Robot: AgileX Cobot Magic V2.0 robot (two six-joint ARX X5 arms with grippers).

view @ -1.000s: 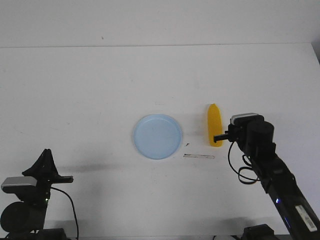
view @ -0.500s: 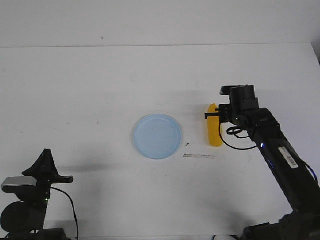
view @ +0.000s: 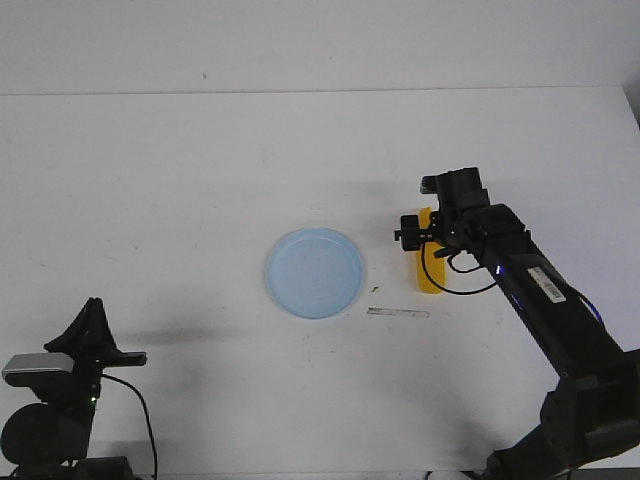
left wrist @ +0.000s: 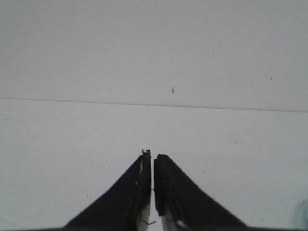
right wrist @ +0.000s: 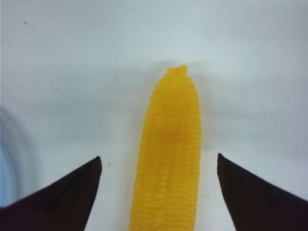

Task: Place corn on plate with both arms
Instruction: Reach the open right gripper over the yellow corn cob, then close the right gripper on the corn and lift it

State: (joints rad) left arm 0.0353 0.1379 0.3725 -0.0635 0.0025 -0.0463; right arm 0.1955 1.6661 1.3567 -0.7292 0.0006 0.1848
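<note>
The yellow corn [view: 432, 276] lies on the white table just right of the pale blue plate [view: 315, 272], pointing away from the robot. My right gripper [view: 427, 235] is over the corn's far half and hides it in the front view. In the right wrist view the gripper [right wrist: 159, 156] is open, with one finger on each side of the corn [right wrist: 168, 159] and not touching it. My left gripper [view: 93, 310] sits at the near left, far from the plate; in the left wrist view it [left wrist: 152, 156] is shut and empty.
A thin pale strip [view: 398, 313] and a small dark speck [view: 374, 289] lie on the table between the plate and the corn. The plate's rim shows at the edge of the right wrist view [right wrist: 6, 159]. The table's far edge [view: 320, 92] meets a white wall.
My right arm has reached forward and left, from the corn's near end to over its far half, with the open jaws astride it. The left arm, corn and plate have not moved.
</note>
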